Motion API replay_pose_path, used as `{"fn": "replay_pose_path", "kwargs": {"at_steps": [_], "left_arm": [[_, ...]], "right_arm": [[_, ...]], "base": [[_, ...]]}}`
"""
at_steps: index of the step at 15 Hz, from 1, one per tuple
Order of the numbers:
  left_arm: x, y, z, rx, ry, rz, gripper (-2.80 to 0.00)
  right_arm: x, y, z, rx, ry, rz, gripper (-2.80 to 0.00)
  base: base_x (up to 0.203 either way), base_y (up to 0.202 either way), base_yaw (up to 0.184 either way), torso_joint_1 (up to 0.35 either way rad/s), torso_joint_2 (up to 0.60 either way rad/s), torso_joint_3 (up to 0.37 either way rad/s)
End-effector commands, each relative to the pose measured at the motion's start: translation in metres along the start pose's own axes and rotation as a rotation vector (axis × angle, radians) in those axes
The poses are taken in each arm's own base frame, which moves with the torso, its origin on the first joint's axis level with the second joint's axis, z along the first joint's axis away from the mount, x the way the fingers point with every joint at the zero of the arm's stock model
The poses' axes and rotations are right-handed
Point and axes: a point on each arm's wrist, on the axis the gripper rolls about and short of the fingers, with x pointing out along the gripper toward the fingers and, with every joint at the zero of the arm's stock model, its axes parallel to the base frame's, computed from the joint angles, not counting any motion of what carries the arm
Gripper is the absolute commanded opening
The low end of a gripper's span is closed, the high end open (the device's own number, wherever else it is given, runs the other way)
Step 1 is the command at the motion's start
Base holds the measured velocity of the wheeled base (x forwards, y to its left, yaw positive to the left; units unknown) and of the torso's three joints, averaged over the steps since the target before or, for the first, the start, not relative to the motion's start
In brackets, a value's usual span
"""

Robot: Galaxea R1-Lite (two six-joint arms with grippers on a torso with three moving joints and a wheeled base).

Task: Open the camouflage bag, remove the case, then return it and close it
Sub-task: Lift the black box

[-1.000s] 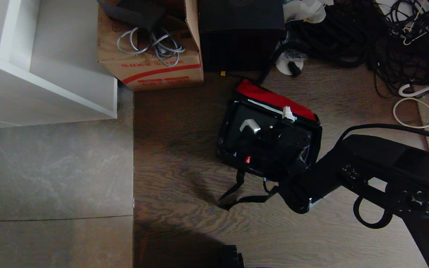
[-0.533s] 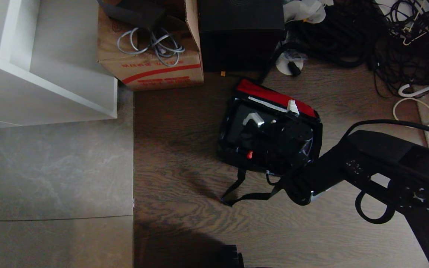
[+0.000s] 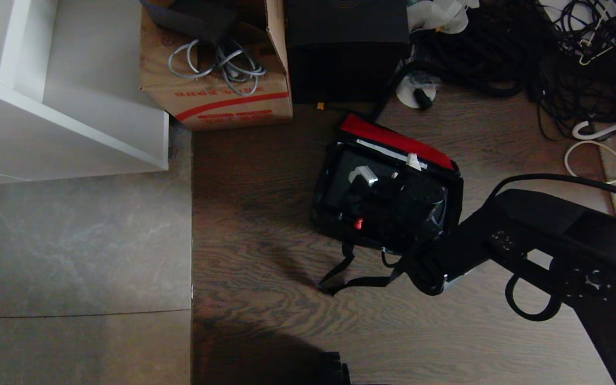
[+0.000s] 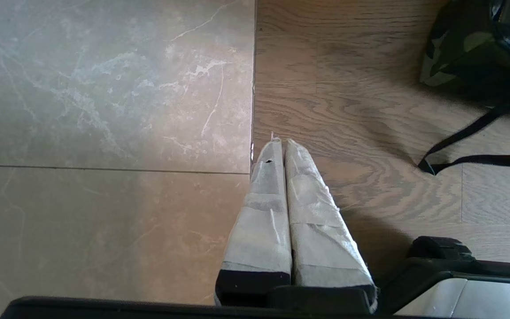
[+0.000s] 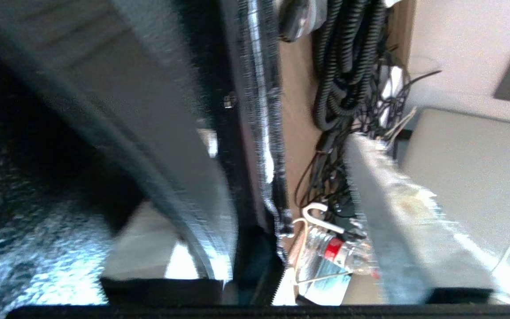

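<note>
R gripper (image 3: 393, 184) in boxy fabric camouflage bag (image 3: 340, 214), rigid case (image 3: 340, 184)

Bare floor (image 3: 265, 214) left of the camouflage bag (image 3: 393, 147); cardboard box (image 3: 217, 101) and cables (image 3: 500, 53) crowd behind.

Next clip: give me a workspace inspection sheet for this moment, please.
Surface: wood floor beside grey tile.
Job's things: camouflage bag open, red lining showing; case inside it.
Clutter: cardboard box, tall black box behind the bag.
Hands: left hand shut, parked above the floor seam; right hand at the bag's opening.
Cables: black tangle on the floor; grey cables in the cardboard box.
Surroundings: white shelf unit.
</note>
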Motion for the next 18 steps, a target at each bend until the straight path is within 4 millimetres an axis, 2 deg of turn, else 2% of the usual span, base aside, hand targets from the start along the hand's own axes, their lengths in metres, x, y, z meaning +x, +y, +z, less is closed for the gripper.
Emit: {"fn": "replay_pose_path", "kwargs": {"at_steps": [1,10,18], "left_arm": [[0.001,0.0,-0.003,0.0,0.01,0.001,-2.8],[0.001,0.0,-0.003,0.0,0.01,0.001,-2.8],[0.001,0.0,-0.003,0.0,0.01,0.001,-2.8]], "right_arm": [[0.001,0.001,0.001,0.011,0.005,-0.012,-2.8],[-0.006,-0.009,0.001,0.043,0.0,-0.033,-2.8],[-0.026,-0.074,0.012,0.102,-0.018,-0.074,-2.8]], "base": [[0.0,0.0,0.0,0.0,0.0,0.0],[0.0,0.0,0.0,0.0,0.0,0.0],[0.0,0.0,0.0,0.0,0.0,0.0]]}}
